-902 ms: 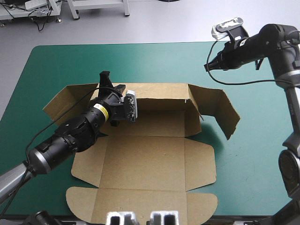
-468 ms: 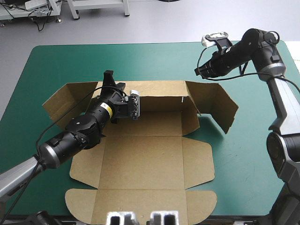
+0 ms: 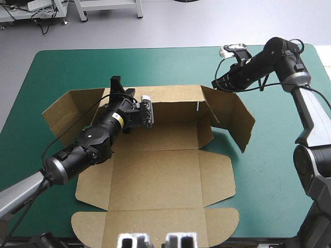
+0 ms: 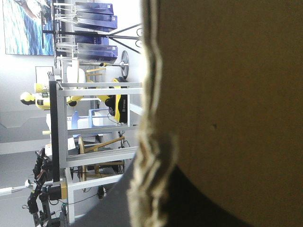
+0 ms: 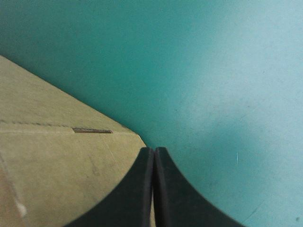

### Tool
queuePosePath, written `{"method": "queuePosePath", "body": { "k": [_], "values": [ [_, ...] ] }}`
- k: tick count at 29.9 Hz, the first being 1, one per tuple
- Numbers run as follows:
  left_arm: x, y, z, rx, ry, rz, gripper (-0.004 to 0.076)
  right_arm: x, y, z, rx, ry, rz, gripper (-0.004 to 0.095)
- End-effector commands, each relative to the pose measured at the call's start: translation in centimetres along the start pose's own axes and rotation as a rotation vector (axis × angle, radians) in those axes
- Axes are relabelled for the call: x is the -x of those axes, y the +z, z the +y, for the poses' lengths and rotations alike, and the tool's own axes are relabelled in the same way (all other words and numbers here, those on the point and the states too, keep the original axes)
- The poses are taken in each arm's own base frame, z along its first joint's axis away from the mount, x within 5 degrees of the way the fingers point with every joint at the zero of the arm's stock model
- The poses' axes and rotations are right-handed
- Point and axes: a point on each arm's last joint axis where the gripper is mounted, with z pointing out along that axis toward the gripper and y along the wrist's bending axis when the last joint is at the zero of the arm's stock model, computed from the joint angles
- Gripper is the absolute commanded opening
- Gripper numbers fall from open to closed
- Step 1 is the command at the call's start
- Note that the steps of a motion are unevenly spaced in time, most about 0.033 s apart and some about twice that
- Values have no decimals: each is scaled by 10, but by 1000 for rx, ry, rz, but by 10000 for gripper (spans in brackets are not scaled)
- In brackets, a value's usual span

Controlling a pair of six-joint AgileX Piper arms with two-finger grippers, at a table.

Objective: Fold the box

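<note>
Left fingers [image 3: 115, 83] all but closed on board; right fingers [image 5: 142, 189] pressed together, holding nothing. Teal-green bench [image 3: 62, 67] carries the brown box [image 3: 155, 170] at its middle, base flat, lid flap toward 6 o'clock. Back wall [image 3: 173, 101] stands upright, pinched by left fingers at 11 o'clock. Right side flap [image 3: 238, 119] half raised, right fingers' tip at its 11 o'clock edge.

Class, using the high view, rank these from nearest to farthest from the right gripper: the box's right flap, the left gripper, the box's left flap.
1. right flap: directly beside the right gripper.
2. left gripper: at the back wall's left end.
3. left flap: farthest, spread out to the left.
</note>
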Motion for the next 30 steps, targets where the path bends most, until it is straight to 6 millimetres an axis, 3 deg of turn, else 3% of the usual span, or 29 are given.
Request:
{"method": "queuePosePath", "body": {
  "k": [1,13,17,30],
  "values": [
    [1,-9,16,66,-14,2,-11,-7,-21,13,34,-35,-24,-25],
    [0,-5,13,57,-27,12,-11,-50,-32,42,195,-196,-39,-25],
    [0,-5,13,53,-34,12,-11,-60,-28,41,182,-245,-48,-25],
    [1,-5,11,40,-60,11,-11,-98,-13,52,224,-410,-360,-24]
  ]
}}
